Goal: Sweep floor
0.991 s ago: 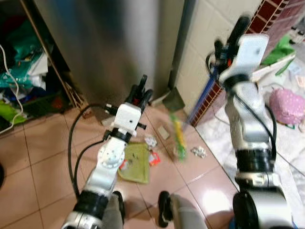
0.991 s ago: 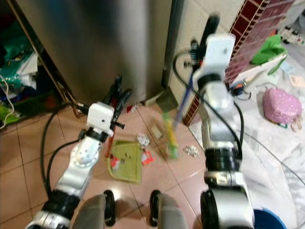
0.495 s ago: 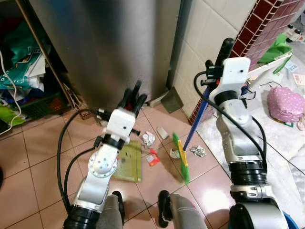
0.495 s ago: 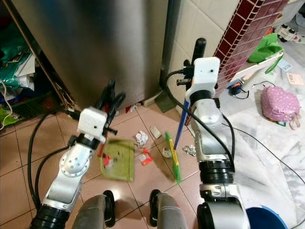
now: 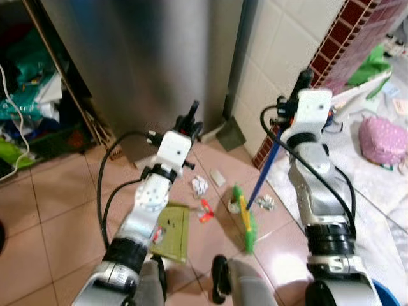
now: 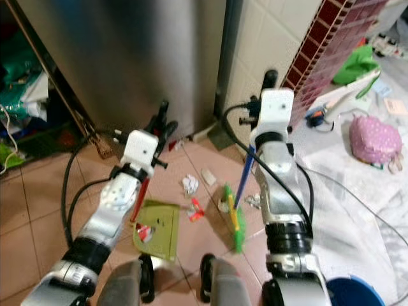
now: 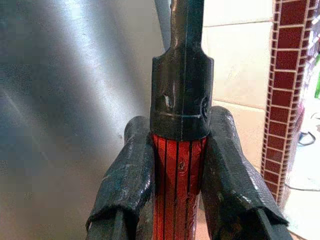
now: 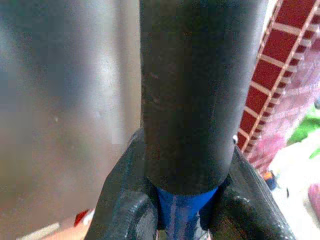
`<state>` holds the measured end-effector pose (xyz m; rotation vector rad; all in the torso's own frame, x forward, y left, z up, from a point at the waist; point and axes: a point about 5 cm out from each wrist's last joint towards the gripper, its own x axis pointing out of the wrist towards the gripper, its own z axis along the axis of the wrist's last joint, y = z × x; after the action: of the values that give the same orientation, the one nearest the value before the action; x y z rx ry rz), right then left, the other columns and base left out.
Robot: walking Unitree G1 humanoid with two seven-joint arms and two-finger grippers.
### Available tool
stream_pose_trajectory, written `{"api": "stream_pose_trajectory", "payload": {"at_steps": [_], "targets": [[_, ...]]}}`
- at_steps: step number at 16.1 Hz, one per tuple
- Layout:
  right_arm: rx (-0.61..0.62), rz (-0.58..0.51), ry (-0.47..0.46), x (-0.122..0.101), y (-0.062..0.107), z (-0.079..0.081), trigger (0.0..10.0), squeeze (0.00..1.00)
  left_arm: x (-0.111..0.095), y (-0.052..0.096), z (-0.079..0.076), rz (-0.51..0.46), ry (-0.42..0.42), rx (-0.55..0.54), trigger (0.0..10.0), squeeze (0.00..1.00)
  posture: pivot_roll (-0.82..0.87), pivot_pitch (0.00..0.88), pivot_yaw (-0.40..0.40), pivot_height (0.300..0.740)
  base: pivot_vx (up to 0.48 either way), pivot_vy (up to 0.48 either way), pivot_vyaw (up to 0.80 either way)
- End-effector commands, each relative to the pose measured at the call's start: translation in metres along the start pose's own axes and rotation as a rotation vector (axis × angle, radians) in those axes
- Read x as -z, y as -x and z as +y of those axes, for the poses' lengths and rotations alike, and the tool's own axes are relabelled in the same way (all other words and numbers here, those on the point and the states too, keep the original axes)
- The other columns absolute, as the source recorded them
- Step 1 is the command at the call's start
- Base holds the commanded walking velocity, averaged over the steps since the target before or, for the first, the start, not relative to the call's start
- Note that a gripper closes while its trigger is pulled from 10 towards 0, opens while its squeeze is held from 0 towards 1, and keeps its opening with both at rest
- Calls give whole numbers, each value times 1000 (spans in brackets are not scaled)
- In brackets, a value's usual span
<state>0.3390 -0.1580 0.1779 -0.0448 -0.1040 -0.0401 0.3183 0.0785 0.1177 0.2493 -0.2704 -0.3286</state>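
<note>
Green dustpan (image 6: pixel 156 231) lay flat on the tiled floor (image 6: pixel 32 210) to receive scraps (image 6: pixel 190 185), left gripper (image 7: pixel 180 165) clamped on its red handle; beyond, right gripper (image 8: pixel 182 200) clamped on the blue-handled broom (image 6: pixel 234 217), bristles grounded beside litter.

Head downward; wrists along handles.

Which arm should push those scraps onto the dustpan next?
Right. The right gripper holds the broom, whose head sits beside the scraps. The left gripper is clamped on the dustpan handle.
</note>
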Motion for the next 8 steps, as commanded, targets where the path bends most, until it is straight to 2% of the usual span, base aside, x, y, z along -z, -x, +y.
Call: {"api": "stream_pose_trajectory", "payload": {"at_steps": [1,4,8], "targets": [[12,62,-51,8,3,-1,10000,0,9,3,-5,34,12,5,10000,0,-112,208,-25,740,0,0,0],[-32,187,-234,25,9,14,10000,0,15,2,-1,38,51,-33,10000,0,-106,205,-23,740,0,0,0],[-163,202,-339,19,12,32,10000,0,16,0,-4,28,45,-23,10000,0,-114,196,-24,740,0,0,0]]}}
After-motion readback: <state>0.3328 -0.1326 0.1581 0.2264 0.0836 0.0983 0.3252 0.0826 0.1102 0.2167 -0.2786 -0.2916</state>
